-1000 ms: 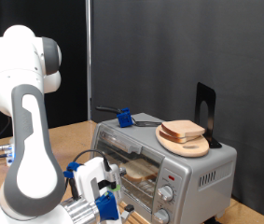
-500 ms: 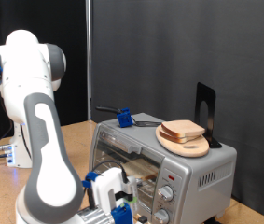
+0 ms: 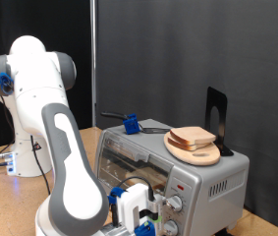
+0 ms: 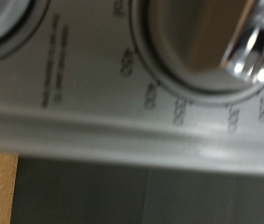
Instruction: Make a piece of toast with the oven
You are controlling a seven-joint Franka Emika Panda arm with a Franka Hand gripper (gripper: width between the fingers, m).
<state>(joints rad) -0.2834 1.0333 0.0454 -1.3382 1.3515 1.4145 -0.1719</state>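
Claw (image 3: 150, 218) of mine sits low at the oven's (image 3: 173, 165) front, right up against the knob panel; I cannot tell how far open its fingers stand. Through my wrist camera a dial knob (image 4: 211, 37) fills the frame, ringed by printed temperature numbers. At about two o'clock from me, two slices of bread lie on a round wooden board (image 3: 194, 150) atop the oven.
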